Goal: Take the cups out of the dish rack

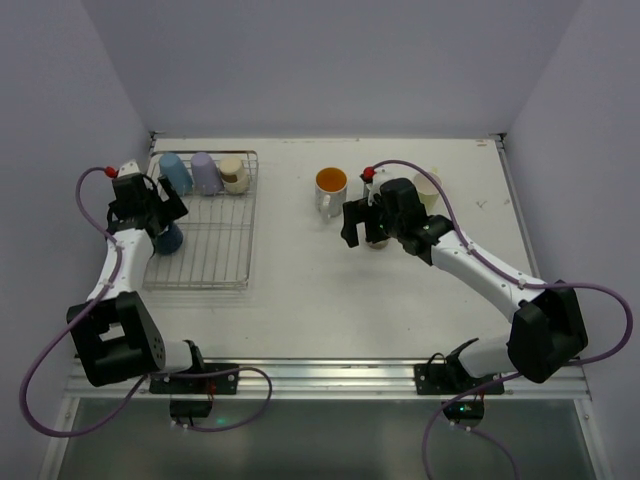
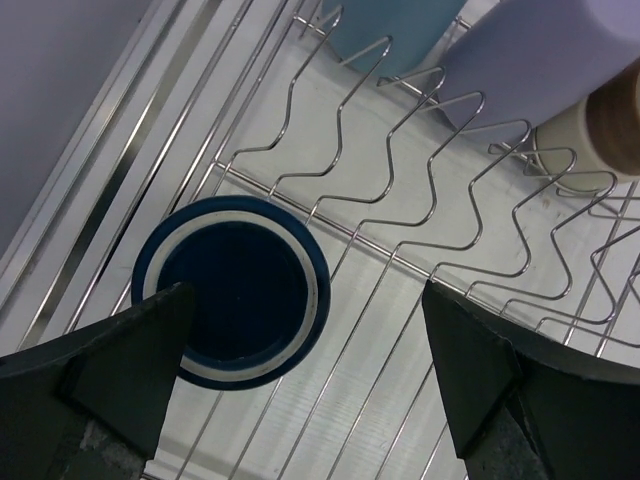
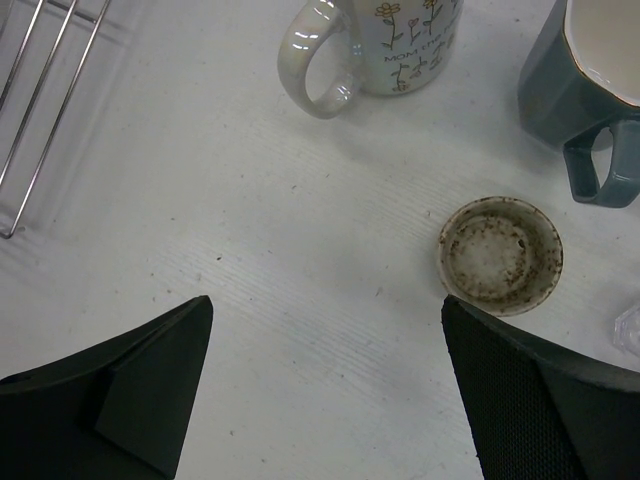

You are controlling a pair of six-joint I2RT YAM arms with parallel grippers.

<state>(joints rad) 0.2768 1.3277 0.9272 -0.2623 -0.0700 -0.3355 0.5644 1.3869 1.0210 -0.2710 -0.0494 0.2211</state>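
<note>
The silver wire dish rack [image 1: 215,262] lies at the left. At its back stand a light blue cup [image 1: 175,172], a lavender cup [image 1: 206,172] and a beige cup [image 1: 234,173]. My left gripper [image 1: 160,222] is open above a navy cup [image 2: 232,290] on the rack grid. Its left finger [image 2: 130,350] overlaps the cup's edge. My right gripper [image 3: 325,305] is open and empty over bare table. Around it stand a flowered mug with an orange inside [image 1: 331,188], a grey mug [image 3: 575,90] and a small speckled cup [image 3: 500,255].
A pale cup [image 1: 428,187] stands behind the right arm. Something clear [image 3: 628,330] shows at the right edge of the right wrist view. The rack's zigzag wire dividers [image 2: 420,160] rise between the navy cup and the back row. A wall borders the rack's left side.
</note>
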